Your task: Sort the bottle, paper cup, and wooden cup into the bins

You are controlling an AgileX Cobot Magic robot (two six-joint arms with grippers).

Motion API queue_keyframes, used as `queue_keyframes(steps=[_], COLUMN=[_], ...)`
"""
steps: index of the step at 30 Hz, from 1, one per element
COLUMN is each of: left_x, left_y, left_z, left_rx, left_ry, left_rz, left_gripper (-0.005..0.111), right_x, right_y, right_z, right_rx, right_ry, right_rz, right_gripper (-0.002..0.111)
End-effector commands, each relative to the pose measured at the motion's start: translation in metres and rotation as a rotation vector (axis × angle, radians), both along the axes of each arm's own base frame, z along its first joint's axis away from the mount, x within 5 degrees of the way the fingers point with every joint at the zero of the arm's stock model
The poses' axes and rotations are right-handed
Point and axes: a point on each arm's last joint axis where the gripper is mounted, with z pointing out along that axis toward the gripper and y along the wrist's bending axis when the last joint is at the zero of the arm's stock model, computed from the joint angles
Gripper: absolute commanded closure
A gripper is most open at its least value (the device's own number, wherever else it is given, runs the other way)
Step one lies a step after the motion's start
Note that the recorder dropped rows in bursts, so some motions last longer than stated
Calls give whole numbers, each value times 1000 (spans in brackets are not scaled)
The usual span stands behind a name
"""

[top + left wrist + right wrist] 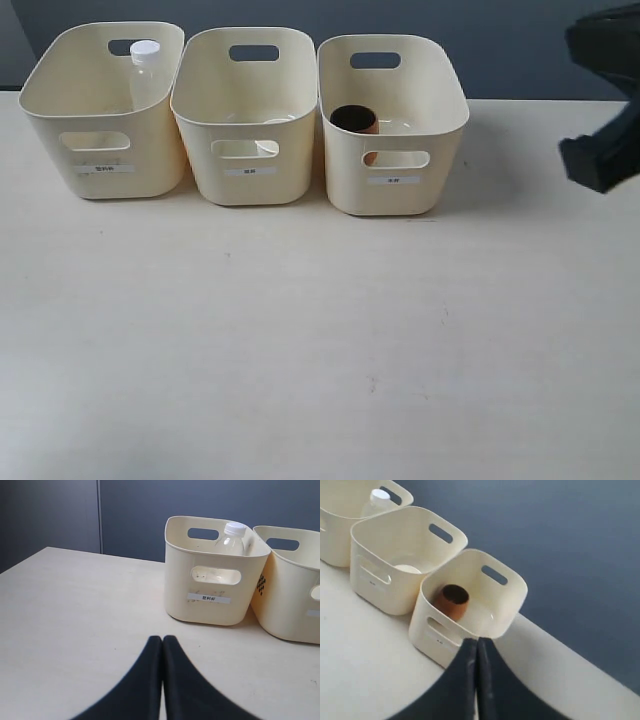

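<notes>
Three cream bins stand in a row at the back of the table. The left bin [100, 175] holds the upright clear bottle [146, 75] with its white cap. In the middle bin [250, 188] the white rim of the paper cup [407, 569] shows low inside. The brown wooden cup [354, 120] sits in the right bin [395, 200]. My left gripper [162, 638] is shut and empty over bare table, short of the left bin. My right gripper [477, 640] is shut and empty, raised beside the right bin; its arm [600, 160] shows at the right edge.
The pale table top [300, 340] stretches in front of the bins. A dark blue-grey wall [500, 50] rises behind them. The left arm is outside the exterior view.
</notes>
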Motion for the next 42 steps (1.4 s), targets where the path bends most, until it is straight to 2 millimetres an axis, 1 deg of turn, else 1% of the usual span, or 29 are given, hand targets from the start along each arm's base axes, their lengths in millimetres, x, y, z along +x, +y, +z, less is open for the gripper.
queue_keyframes(steps=[1, 7, 17, 19, 23, 26, 28, 31, 32, 33, 37, 42], left_x=[0, 0, 0, 0, 0, 0, 0, 0, 0, 0, 0, 0], left_y=[0, 0, 0, 0, 0, 0, 0, 0, 0, 0, 0, 0], left_z=[2, 2, 2, 2, 2, 2, 2, 2, 2, 2, 2, 2], left_rx=[1, 1, 1, 1, 1, 1, 1, 1, 1, 1, 1, 1], left_ry=[-16, -16, -16, -16, -16, -16, -16, -16, -16, -16, -16, -16], left_rz=[-3, -3, -3, -3, -3, -3, -3, -3, -3, -3, -3, -3], left_gripper=[107, 107, 107, 107, 107, 107, 107, 107, 107, 107, 107, 107], right_x=[-15, -21, -20, -20, -21, -22, -26, -35, -38, -42, -54, -68], right_y=[-21, -27, -27, -31, -44, -54, -62, -71, -74, -77, -87, -92], right_z=[-2, 0, 0, 3, 3, -3, -12, -33, -45, -51, -87, -118], right_rx=[52, 80, 71, 59, 204, 303, 356, 401, 411, 412, 416, 414], right_ry=[91, 96, 88, 58, 96, 38, -22, -116, -132, -170, -236, -273], right_rz=[-80, -86, -86, -106, -193, -218, -240, -263, -280, -297, -384, -448], right_gripper=[109, 109, 109, 109, 109, 109, 109, 109, 109, 109, 109, 109])
